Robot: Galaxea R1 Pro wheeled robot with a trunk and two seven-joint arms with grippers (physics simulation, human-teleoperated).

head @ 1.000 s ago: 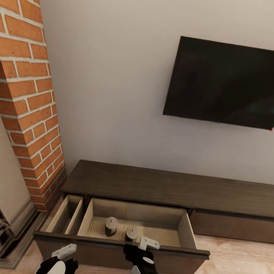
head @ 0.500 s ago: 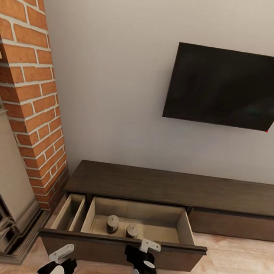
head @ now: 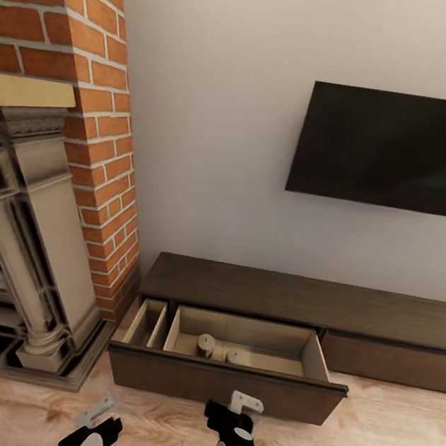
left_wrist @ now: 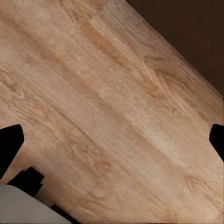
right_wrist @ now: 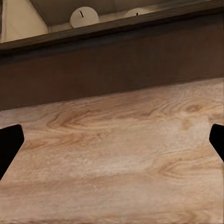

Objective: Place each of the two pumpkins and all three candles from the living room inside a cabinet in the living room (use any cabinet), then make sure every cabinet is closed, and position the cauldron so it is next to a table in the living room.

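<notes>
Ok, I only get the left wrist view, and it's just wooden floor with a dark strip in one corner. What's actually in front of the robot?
Observer: A long dark-brown TV cabinet against the wall, with one wide drawer pulled open.
Operator: Is anything in that drawer?
Observer: Two candles, grey with pale tops, standing side by side near its front.
Operator: Is the other hand holding something?
Observer: No. The right gripper is open and empty, over the floor just in front of the drawer.
</notes>
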